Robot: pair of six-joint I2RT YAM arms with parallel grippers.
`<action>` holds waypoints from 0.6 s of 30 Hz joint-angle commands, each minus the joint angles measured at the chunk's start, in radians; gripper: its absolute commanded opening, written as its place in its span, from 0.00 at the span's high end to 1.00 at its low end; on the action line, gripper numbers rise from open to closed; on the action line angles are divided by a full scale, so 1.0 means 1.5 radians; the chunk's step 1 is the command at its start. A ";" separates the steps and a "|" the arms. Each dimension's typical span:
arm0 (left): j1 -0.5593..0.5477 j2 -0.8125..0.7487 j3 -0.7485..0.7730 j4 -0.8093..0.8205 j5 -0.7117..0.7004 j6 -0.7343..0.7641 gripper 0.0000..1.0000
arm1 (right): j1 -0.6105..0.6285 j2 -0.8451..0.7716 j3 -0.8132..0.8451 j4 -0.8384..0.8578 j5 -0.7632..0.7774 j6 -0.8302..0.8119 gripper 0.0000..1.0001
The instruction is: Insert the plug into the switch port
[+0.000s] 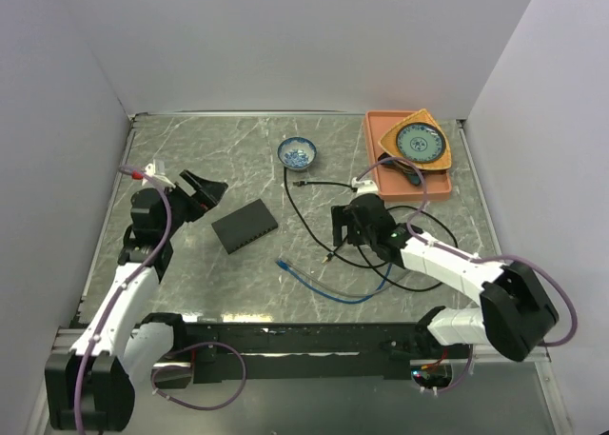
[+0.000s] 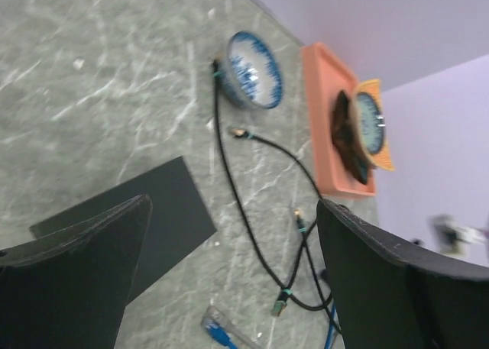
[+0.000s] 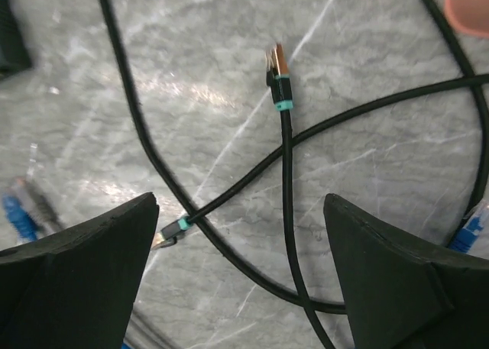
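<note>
The switch (image 1: 245, 226) is a flat matte-black box lying on the marble table left of centre; it also shows in the left wrist view (image 2: 145, 211). Black cables with gold-tipped, teal-banded plugs lie to its right. One plug (image 3: 275, 66) lies ahead of my right gripper (image 3: 241, 204), another (image 3: 168, 234) near its left finger. My right gripper (image 1: 341, 233) hovers open and empty over these cables. My left gripper (image 1: 207, 195) is open and empty, above and left of the switch. In the left wrist view it (image 2: 233, 208) frames the switch and cables.
A blue cable with a clear-hooded plug (image 1: 282, 262) lies in front of the switch. A blue-patterned bowl (image 1: 297, 152) stands at the back centre. An orange tray (image 1: 381, 164) with a patterned plate (image 1: 422, 142) stands at the back right. White walls enclose the table.
</note>
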 commanded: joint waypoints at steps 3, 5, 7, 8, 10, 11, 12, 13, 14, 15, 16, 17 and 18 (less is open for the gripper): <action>0.001 -0.072 0.034 0.029 0.031 -0.013 0.04 | 0.003 0.079 0.041 0.002 0.012 0.022 0.13; 0.001 -0.094 0.035 0.037 0.053 -0.012 0.04 | 0.002 0.103 0.054 0.002 0.019 0.024 0.22; 0.001 -0.117 0.033 0.044 0.061 -0.011 0.04 | -0.003 0.117 0.068 -0.007 0.032 0.026 0.23; 0.001 -0.125 0.031 0.045 0.062 -0.010 0.04 | -0.005 0.131 0.072 -0.008 0.034 0.030 0.26; 0.001 -0.147 0.030 0.046 0.062 -0.008 0.04 | -0.015 0.143 0.082 -0.014 0.039 0.034 0.32; 0.001 -0.154 0.029 0.047 0.063 -0.006 0.04 | -0.018 0.151 0.081 -0.011 0.037 0.036 0.32; 0.001 -0.159 0.028 0.046 0.060 -0.005 0.04 | -0.027 0.154 0.080 -0.005 0.022 0.033 0.35; 0.001 -0.168 0.028 0.045 0.059 -0.004 0.04 | -0.031 0.161 0.080 0.001 0.018 0.035 0.42; 0.001 -0.172 0.030 0.042 0.055 -0.003 0.04 | -0.036 0.164 0.080 0.005 0.010 0.035 0.45; 0.001 -0.174 0.032 0.037 0.052 -0.002 0.04 | -0.042 0.169 0.080 0.008 0.001 0.035 0.47; 0.001 -0.176 0.033 0.032 0.051 0.002 0.04 | -0.052 0.178 0.081 0.009 -0.008 0.039 0.47; 0.001 -0.177 0.035 0.029 0.050 0.004 0.04 | -0.056 0.183 0.082 0.010 -0.012 0.039 0.47; 0.001 -0.176 0.036 0.027 0.048 0.005 0.04 | -0.058 0.187 0.082 0.011 -0.013 0.039 0.48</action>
